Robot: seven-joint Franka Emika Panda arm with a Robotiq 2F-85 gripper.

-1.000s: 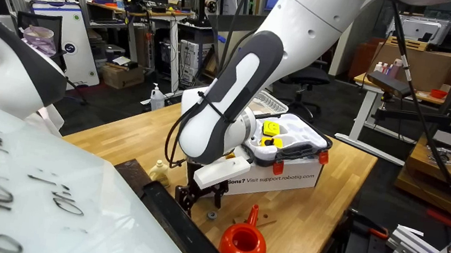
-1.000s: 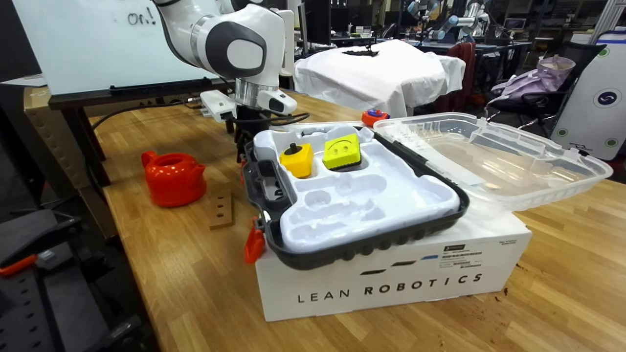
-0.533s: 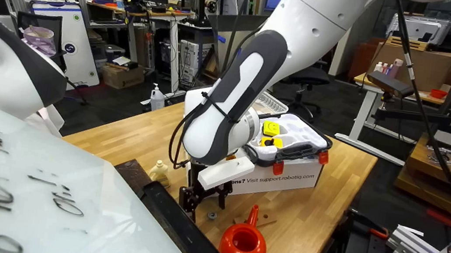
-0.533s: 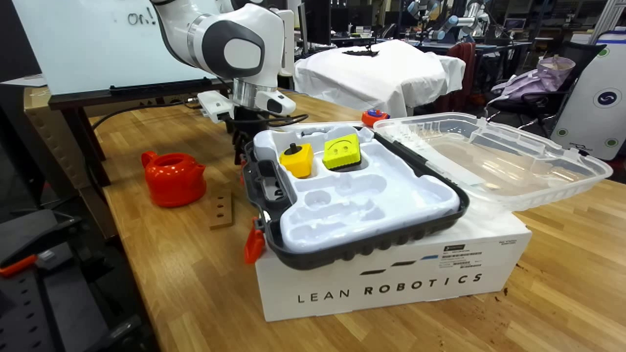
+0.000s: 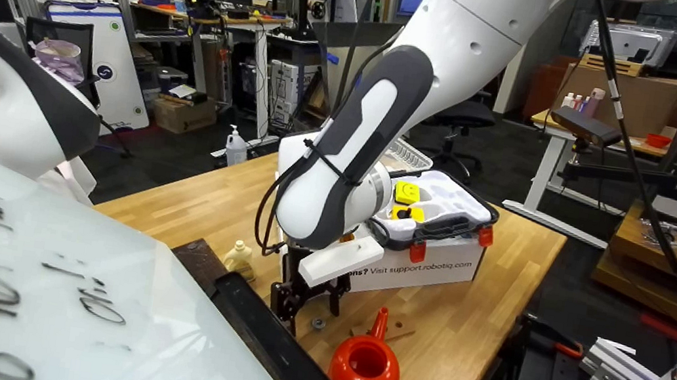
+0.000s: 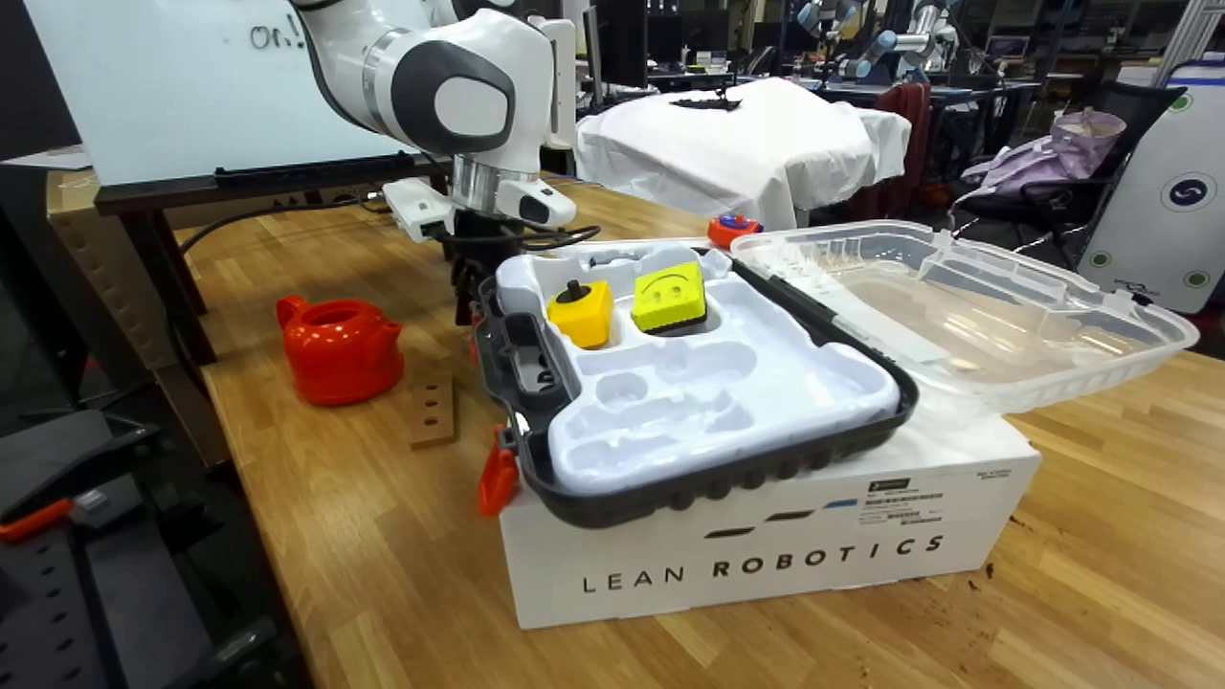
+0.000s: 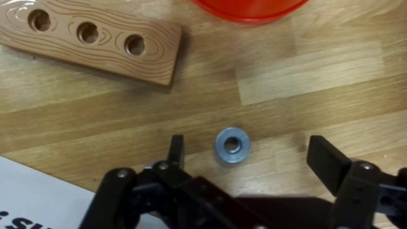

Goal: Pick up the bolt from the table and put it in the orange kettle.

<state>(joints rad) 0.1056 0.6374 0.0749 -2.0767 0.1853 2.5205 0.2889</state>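
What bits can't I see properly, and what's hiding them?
Grey ring: unseen in an exterior view, probably behind the open black case.
Red-orange kettle: mostly cut off by the wrist view's top edge.
Three-holed block: one end cut off by the wrist view's left edge.
White box: its upside-down printing is cut off by the wrist view's bottom edge.

Glossy orange-red round kettle (image 6: 343,359), grey ring-shaped metal bolt (image 7: 221,145), black 2-fingered gripper (image 7: 245,152).
The honey-brown wooden table (image 6: 383,555) is striped in paler and darker strips; the tan oblong block (image 7: 92,52) carries darker wood-grain swirls. The lime-yellow cube (image 6: 668,299) wears a dark smiling face, and the white cardboard box (image 6: 785,574) shows black lettering, 2 black dashes and 1 blue dash.
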